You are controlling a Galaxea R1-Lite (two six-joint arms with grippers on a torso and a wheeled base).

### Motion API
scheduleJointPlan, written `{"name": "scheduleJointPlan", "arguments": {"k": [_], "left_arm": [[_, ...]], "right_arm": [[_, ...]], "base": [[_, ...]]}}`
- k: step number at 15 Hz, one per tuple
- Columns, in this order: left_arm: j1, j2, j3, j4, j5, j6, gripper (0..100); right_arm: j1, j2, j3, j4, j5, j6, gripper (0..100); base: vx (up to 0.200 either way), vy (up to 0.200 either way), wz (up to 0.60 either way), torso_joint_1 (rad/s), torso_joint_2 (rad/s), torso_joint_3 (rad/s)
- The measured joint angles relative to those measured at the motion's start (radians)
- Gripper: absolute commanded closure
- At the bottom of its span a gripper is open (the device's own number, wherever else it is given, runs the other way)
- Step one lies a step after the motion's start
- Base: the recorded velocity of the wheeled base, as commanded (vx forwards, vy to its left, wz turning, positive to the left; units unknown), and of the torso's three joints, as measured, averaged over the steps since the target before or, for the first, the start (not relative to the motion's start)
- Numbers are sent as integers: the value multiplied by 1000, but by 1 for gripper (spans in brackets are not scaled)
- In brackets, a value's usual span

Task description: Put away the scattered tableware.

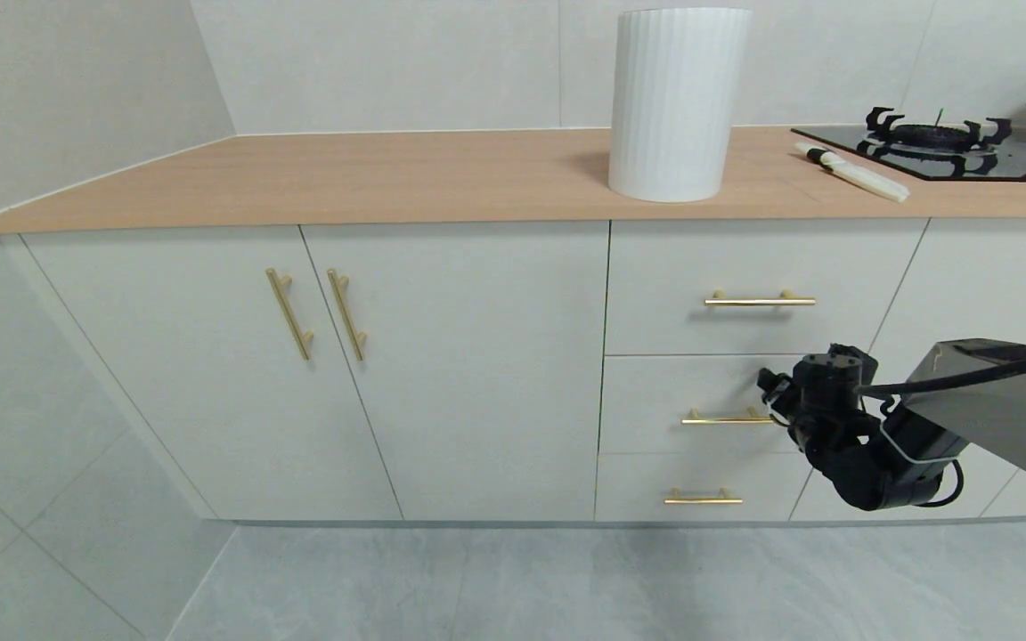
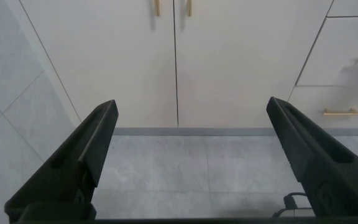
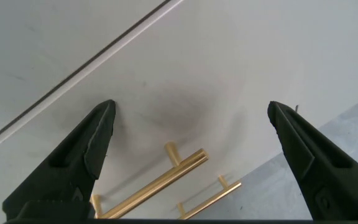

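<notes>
A pale, long utensil with a dark end (image 1: 851, 171) lies on the wooden countertop (image 1: 388, 182) just left of the stove. A tall white ribbed container (image 1: 673, 102) stands on the counter near it. My right gripper (image 1: 774, 393) is low in front of the drawer stack, right by the end of the middle drawer's brass handle (image 1: 727, 418). In the right wrist view the gripper (image 3: 191, 111) is open, and that handle (image 3: 166, 180) lies just ahead between its fingers. My left gripper (image 2: 191, 111) is open with nothing in it, facing the cabinet doors and the floor.
Three drawers sit under the counter, with a top handle (image 1: 760, 301) and a bottom handle (image 1: 703, 499). Two cabinet doors with vertical brass handles (image 1: 317, 313) are to the left. A black gas stove (image 1: 949, 142) occupies the counter's right end. Grey tiled floor lies below.
</notes>
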Motion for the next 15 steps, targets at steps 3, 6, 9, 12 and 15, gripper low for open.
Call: {"name": "scheduleJointPlan", "arguments": {"k": [3, 6, 9, 12, 15], "left_arm": [[0, 0, 0, 0, 0, 0, 0], [0, 0, 0, 0, 0, 0, 0], [0, 0, 0, 0, 0, 0, 0], [0, 0, 0, 0, 0, 0, 0], [-1, 0, 0, 0, 0, 0, 0]], "right_arm": [[-1, 1, -1, 0, -7, 0, 0], [2, 1, -1, 0, -8, -1, 0], [-8, 14, -19, 19, -9, 0, 0], [-9, 9, -16, 19, -9, 0, 0], [5, -46, 54, 16, -5, -4, 0]], "base": [[0, 0, 0, 0, 0, 0], [0, 0, 0, 0, 0, 0], [0, 0, 0, 0, 0, 0], [0, 0, 0, 0, 0, 0], [0, 0, 0, 0, 0, 0]]}}
